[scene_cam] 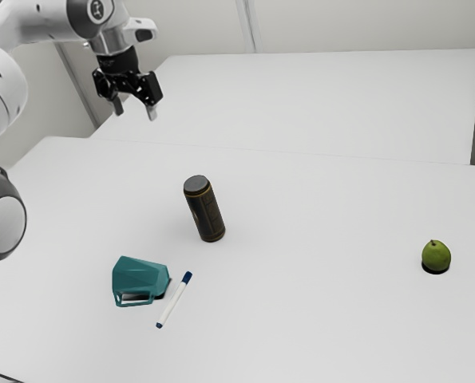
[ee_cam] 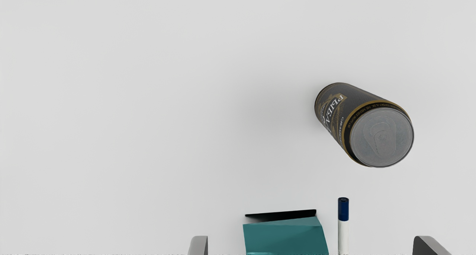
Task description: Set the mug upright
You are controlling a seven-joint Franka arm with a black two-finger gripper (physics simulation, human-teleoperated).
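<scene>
On the table (scene_cam: 317,319), the teal mug (scene_cam: 139,276) lies sideways beside the marker (scene_cam: 175,299), likely light, rigid, slippery (those smooth facets). The hand (scene_cam: 135,112) hangs wide; its body suits a grip across opposite sides.

The arm (scene_cam: 41,22) is glossy white with dark grey joint caps. Its black gripper (scene_cam: 135,112) ends in grey fingers (scene_cam: 151,112).
</scene>
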